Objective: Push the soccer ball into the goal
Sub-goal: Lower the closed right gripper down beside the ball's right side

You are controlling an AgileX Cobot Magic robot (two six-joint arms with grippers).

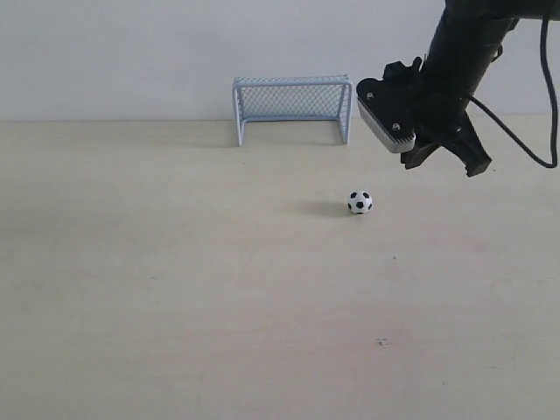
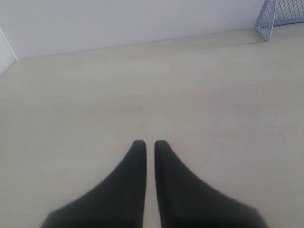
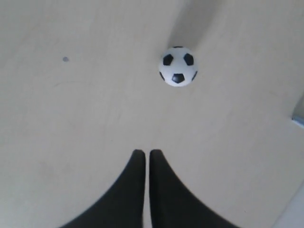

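Hovering near round, black-patched soccer ball (image 3: 178, 66): tapered right gripper (image 3: 144, 153), pinched together, empty; left gripper (image 2: 145, 144) likewise; mesh-netted goal (image 1: 292, 105) apart.

Counting one soccer ball (image 1: 360, 202) sitting on the single desk (image 1: 175, 289). One goal (image 1: 292, 107) is standing at the far edge. Two grippers are showing, the left gripper (image 2: 149, 142) and the right gripper (image 3: 147, 152), each carrying two dark fingers. One black arm (image 1: 464, 44) is hanging over the far right corner, one cable (image 1: 525, 149) trailing from it. One dark speck (image 1: 381, 341) is marking the desk toward the front edge.
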